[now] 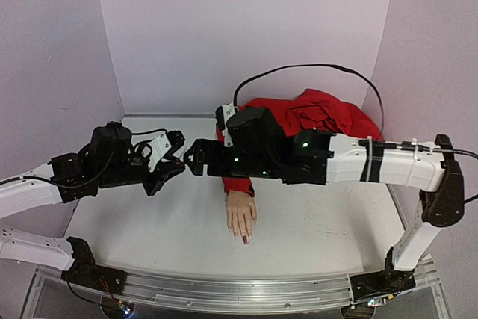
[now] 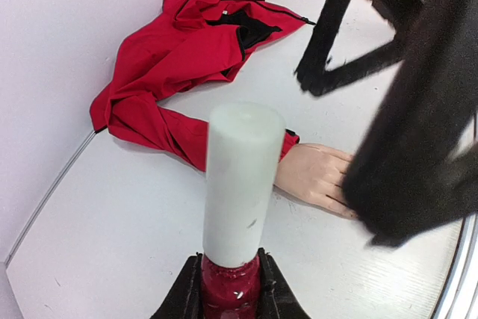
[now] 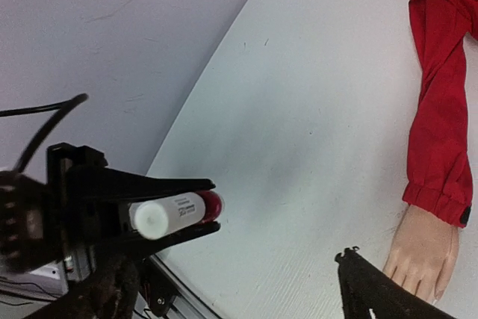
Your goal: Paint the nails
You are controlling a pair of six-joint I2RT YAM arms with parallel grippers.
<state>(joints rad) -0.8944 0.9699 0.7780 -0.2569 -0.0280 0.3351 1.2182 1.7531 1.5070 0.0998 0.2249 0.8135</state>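
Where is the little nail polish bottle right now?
The left wrist view shows the polish bottle clamped in the left gripper, white cap pointing outward; the mannequin hand lies on the table just beyond it, to the right.

My workplace, a robotics lab test booth: plain pale-lilac panels (image 1: 246,28) box in a white table (image 1: 321,233) across the upper frame, an aluminium rail (image 1: 224,294) carrying my arm mounts (image 1: 371,286) runs along the bottom edge, and a black cable (image 1: 314,66) loops at upper right.
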